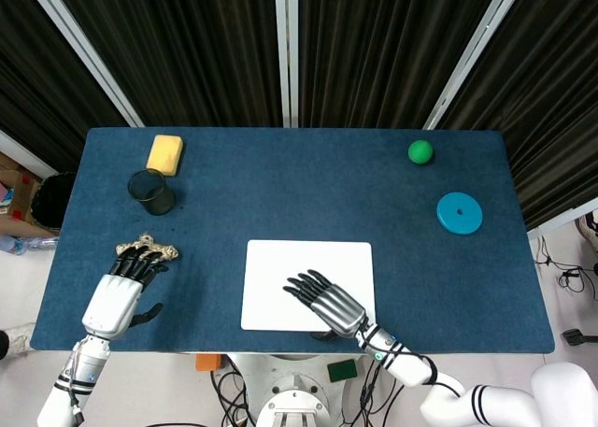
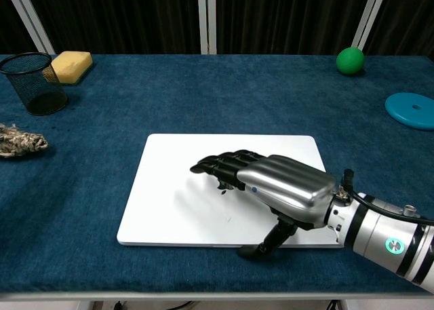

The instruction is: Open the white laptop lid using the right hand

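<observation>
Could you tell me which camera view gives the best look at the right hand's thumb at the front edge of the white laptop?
The chest view: it shows the right hand side-on, thumb hooked down at the front edge of the closed white laptop. The head view sees the hand from above, its back mostly hiding the thumb.
</observation>
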